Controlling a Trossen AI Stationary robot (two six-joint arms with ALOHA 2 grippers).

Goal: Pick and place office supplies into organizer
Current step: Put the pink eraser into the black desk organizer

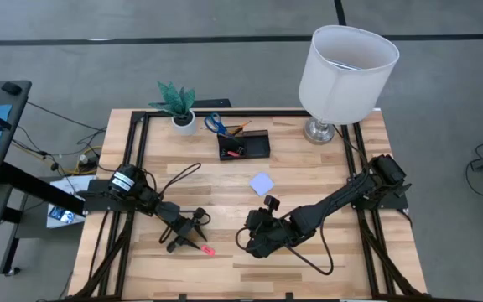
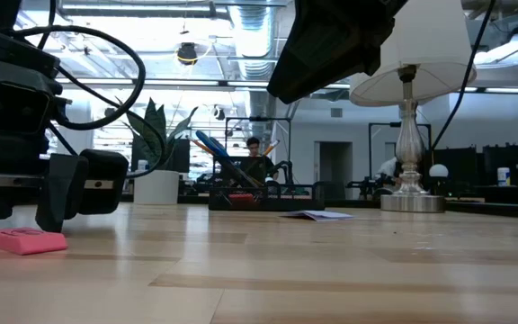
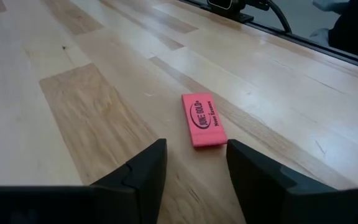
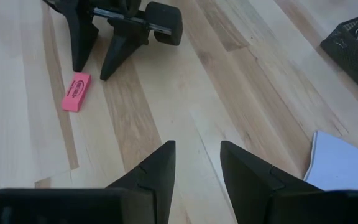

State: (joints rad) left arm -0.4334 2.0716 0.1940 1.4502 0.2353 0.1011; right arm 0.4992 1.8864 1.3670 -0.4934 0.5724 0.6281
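Observation:
A pink eraser (image 3: 204,119) lies flat on the wooden table near its front edge, also seen as the eraser (image 1: 206,249). My left gripper (image 3: 196,167) sits low over the table, open, its fingertips just short of the eraser and not touching it. My right gripper (image 4: 197,158) hangs above the table's middle (image 1: 251,242), open and holding nothing. A pale square note pad (image 1: 262,184) lies flat behind it. The black organizer (image 1: 243,145) stands at the far middle, with blue-handled scissors (image 1: 216,124) sticking up from it.
A white plant pot (image 1: 183,122) stands at the far left of the organizer and a lamp (image 1: 346,75) at the far right corner. Black frame rails (image 1: 137,159) run along the table's sides. Bare wood lies between the eraser and the organizer.

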